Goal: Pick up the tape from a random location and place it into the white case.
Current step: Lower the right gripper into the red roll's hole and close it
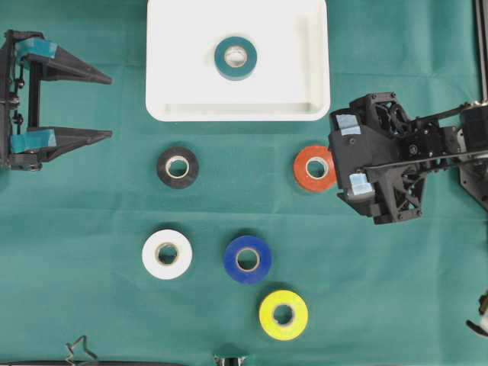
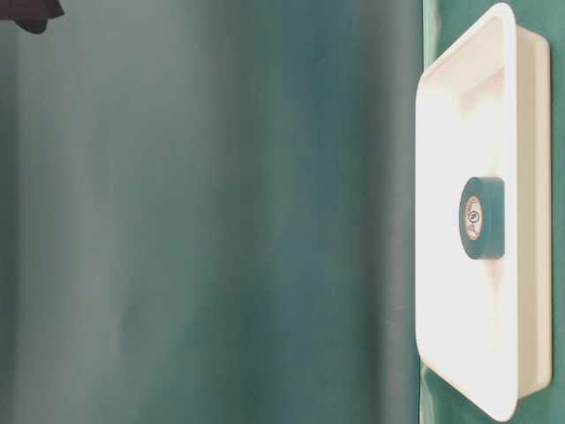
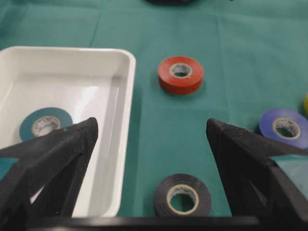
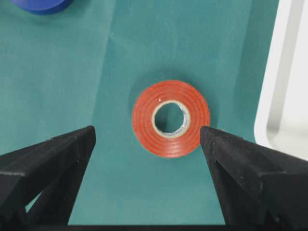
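Red tape roll (image 4: 171, 118) seen flat on the green desk (image 1: 91, 305), glossy, pale core, just beside the white case (image 1: 313, 76). Right tool (image 1: 336, 159) tilted down over it, jaws spread, not touching. Left tool (image 1: 111, 107) held level, spread, well apart.

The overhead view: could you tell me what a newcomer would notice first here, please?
Probably the big white case at the top, with a teal tape roll lying inside. Below it, five bright rolls dot the green cloth, and the right gripper, jaws wide, hangs over the red roll.
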You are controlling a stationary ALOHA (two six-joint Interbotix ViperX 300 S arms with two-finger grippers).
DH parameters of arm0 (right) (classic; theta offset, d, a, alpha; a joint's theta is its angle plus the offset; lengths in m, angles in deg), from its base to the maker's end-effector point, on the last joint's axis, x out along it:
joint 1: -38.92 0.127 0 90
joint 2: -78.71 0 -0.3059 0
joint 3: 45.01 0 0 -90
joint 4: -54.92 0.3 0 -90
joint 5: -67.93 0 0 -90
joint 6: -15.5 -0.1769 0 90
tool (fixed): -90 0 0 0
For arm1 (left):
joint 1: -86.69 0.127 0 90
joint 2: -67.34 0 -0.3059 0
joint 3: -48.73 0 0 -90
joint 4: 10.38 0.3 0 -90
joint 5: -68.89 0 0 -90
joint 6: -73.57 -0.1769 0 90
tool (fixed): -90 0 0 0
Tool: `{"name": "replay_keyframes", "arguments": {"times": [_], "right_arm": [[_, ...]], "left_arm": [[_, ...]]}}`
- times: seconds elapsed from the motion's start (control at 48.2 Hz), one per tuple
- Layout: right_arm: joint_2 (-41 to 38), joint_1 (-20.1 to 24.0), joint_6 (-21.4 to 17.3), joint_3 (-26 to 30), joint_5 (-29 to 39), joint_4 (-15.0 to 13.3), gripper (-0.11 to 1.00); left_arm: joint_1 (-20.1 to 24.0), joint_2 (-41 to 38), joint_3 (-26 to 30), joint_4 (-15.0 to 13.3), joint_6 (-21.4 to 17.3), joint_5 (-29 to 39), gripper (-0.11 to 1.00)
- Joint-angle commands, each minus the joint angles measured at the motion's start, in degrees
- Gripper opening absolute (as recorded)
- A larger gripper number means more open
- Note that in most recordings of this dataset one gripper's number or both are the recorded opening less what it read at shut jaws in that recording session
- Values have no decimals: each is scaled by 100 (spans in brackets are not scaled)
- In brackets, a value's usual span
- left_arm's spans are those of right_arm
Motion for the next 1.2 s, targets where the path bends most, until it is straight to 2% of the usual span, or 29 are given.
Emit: {"name": "replay_keyframes", "arguments": {"times": [0.0, 0.663, 0.891, 1.181], "right_arm": [[26, -9, -18, 149, -26, -9, 92], [-26, -9, -202, 79, -79, -70, 92], [-308, -18, -229, 26, -158, -62, 92], [-853, -9, -290, -158, -598, -62, 92]], "left_arm": [[0, -9, 105, -18, 0, -53, 97], [-9, -9, 105, -18, 0, -35, 97], [-9, -9, 105, -9, 0, -35, 97], [-9, -9, 105, -18, 0, -53, 97]]}}
